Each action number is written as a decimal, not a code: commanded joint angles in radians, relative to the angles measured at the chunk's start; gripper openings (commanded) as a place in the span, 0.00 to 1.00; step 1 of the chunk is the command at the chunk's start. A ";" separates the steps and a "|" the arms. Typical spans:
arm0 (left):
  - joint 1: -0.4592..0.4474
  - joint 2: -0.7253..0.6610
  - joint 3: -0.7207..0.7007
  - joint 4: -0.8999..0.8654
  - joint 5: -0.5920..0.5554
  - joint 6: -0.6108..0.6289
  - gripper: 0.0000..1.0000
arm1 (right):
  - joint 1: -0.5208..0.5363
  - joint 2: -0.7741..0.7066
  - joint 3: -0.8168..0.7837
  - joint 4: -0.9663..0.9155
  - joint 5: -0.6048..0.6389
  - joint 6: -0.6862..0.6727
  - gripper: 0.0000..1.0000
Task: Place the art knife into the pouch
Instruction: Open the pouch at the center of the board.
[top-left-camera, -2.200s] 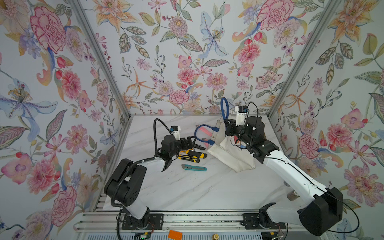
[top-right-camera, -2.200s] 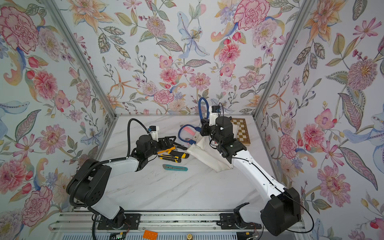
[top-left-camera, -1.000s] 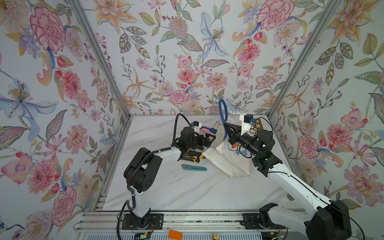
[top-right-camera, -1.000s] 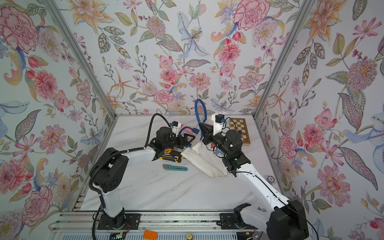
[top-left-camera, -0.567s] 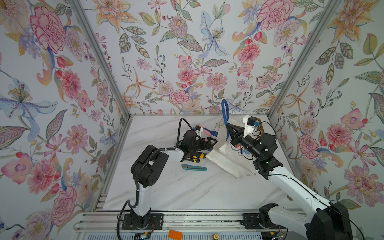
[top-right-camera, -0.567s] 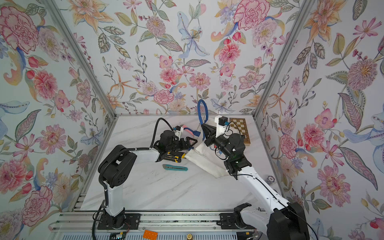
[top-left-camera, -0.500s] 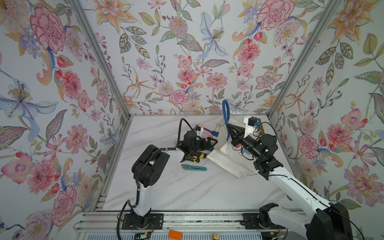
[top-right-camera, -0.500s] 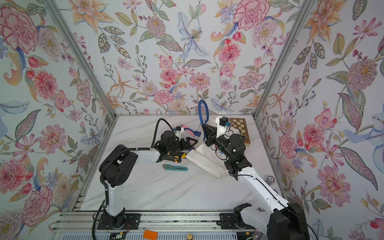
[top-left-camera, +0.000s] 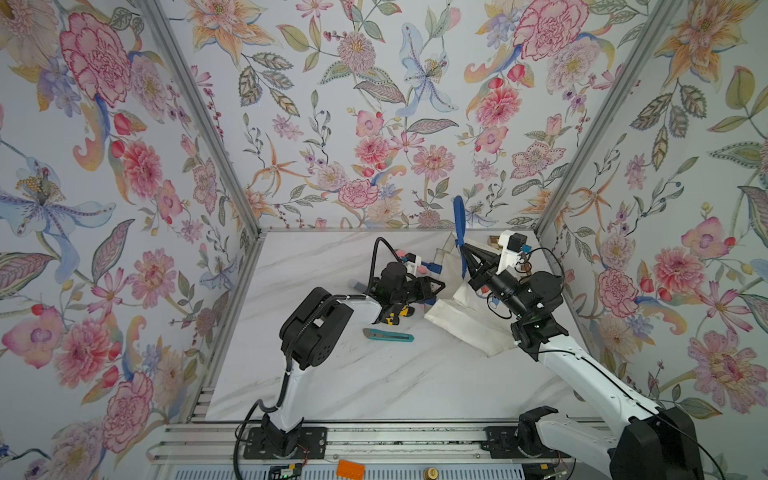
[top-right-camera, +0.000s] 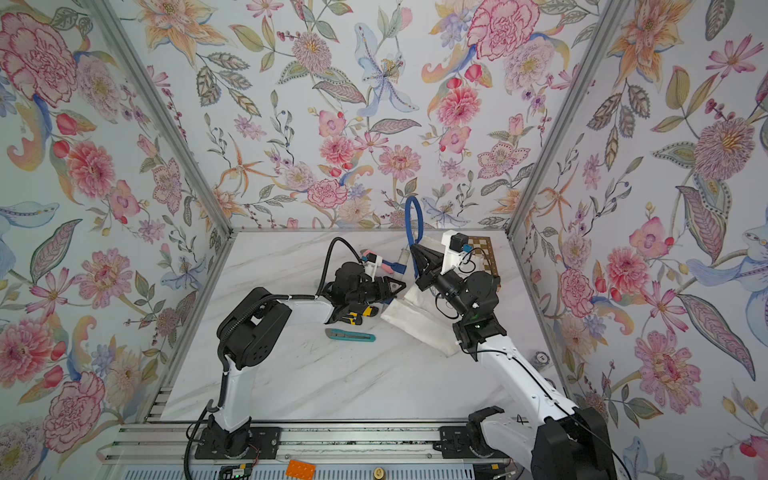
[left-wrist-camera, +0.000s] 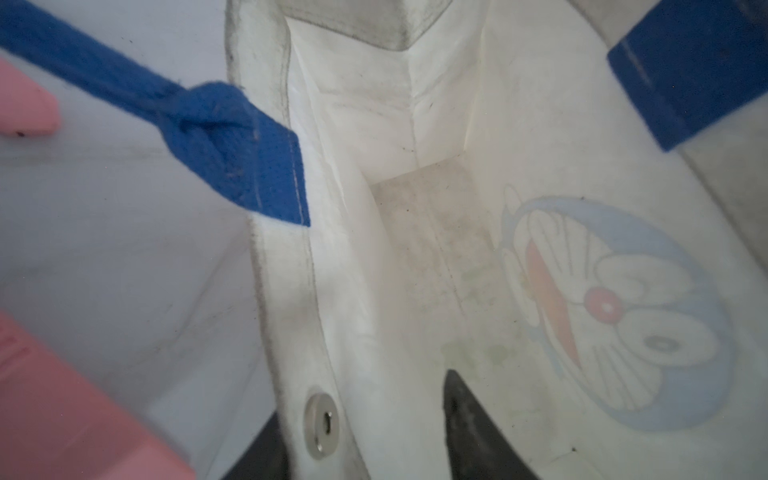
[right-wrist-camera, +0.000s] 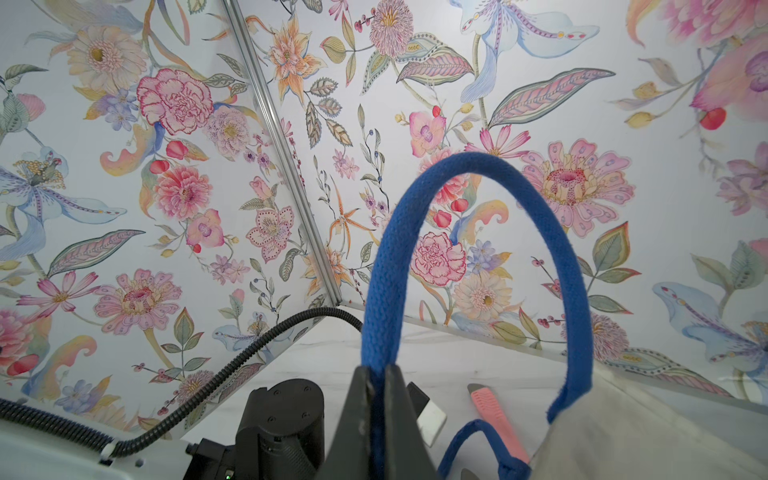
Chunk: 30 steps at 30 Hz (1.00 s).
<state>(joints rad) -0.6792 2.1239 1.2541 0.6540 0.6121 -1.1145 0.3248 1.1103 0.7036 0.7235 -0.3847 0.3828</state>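
Pouch (top-left-camera: 461, 322) (top-right-camera: 415, 322) sits right of centre in both top views on the marble table (top-left-camera: 374, 382), with its mouth turned toward the upper left and held up. The right gripper (right-wrist-camera: 376, 374) is clamped on one blue strap handle (right-wrist-camera: 469, 161), whose loop stands upright above the jaws. The left gripper (top-left-camera: 440, 286) is at the mouth. In the left wrist view its dark fingers (left-wrist-camera: 465, 415) stand apart and straddle the near rim beside a metal snap button (left-wrist-camera: 320, 426), one outside the wall and one inside. The blue cartoon cat print (left-wrist-camera: 615, 311) shows faintly through the far wall. Three knives lie on the table outside the pouch: a teal knife (top-left-camera: 388, 335) at centre frame, a yellow-and-black knife (top-left-camera: 397, 318) partly under the left arm, and a pink knife (right-wrist-camera: 496, 419) beyond the mouth. Which one is the art knife cannot be determined. A chequered board (top-right-camera: 484, 253) lies behind the right gripper.
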 joint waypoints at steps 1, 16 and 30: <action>-0.005 0.031 0.034 0.057 0.033 -0.025 0.29 | -0.011 -0.004 -0.009 0.101 -0.023 0.036 0.00; 0.009 -0.104 0.080 -0.104 -0.006 0.122 0.00 | -0.033 -0.225 -0.089 -0.154 0.117 -0.025 0.00; -0.006 -0.212 0.186 -0.325 -0.077 0.289 0.00 | -0.039 -0.429 -0.024 -0.572 0.407 -0.129 0.42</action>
<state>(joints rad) -0.6773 1.9579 1.3979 0.3744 0.5648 -0.8909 0.2916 0.6907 0.6350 0.2672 -0.0521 0.2916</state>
